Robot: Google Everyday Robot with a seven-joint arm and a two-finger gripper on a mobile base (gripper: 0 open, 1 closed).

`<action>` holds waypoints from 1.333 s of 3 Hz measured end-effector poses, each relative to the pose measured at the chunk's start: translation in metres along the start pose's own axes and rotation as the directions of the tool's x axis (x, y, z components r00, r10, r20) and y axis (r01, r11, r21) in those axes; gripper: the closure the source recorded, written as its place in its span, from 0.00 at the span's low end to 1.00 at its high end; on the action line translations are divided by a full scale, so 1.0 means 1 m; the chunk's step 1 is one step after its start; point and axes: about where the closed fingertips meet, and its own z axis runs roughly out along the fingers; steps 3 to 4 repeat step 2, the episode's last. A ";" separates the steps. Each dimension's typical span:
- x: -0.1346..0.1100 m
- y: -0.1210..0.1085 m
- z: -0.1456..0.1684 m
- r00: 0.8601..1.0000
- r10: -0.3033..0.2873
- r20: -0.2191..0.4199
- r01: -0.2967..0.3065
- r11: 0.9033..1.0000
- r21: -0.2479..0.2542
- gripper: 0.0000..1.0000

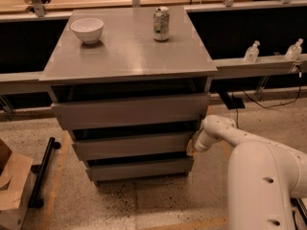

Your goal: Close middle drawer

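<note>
The grey cabinet [129, 56] stands in the middle of the camera view with three drawers. The middle drawer [132, 145] has a plain flat grey front and stands slightly out, with a dark gap above it. My white arm reaches in from the lower right. My gripper [192, 146] is at the right end of the middle drawer's front, pressed against it. The arm's wrist hides most of the gripper.
A white bowl [87, 29] and a drink can [161, 23] stand on the cabinet top. The taller top drawer [129, 110] and the lowest drawer [139, 168] also stand slightly out. A brown cardboard box [12, 186] and a black bar [42, 171] lie on the floor at the left. Two small bottles [252, 51] stand on the right ledge.
</note>
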 end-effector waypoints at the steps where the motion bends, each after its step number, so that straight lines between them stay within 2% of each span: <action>1: 0.000 0.000 0.000 1.000 0.000 0.000 0.000 1.000 0.000 1.00; 2: -0.001 0.002 0.003 1.000 0.000 0.002 0.000 1.000 -0.005 0.82; 4: -0.001 0.002 0.003 1.000 0.000 0.002 0.000 1.000 -0.005 0.82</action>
